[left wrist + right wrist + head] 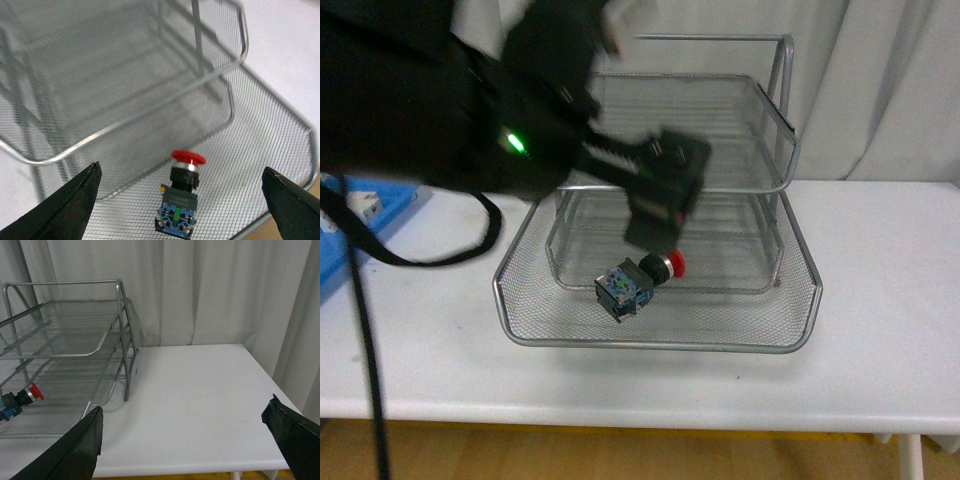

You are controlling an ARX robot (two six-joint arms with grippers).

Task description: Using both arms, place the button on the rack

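Observation:
The button [638,280], with a red cap and a blue-green base, lies on its side on the mesh floor of the bottom tray of the silver rack [786,90]. My left gripper [660,215] hangs open just above it, not touching. In the left wrist view the button [182,200] lies between and below the spread fingers [75,200], with the gripper [180,170] holding nothing. My right gripper [185,410] stands open back from the table's near edge, facing the bare table to the right of the rack [122,340]. From there the button [20,397] shows far off in the bottom tray.
A flat blue tray [350,240] holding a white part [365,203] lies at the table's left edge. A black cable [365,330] hangs down in front there. White table [880,300] stretches to the right of the rack, with a curtain behind.

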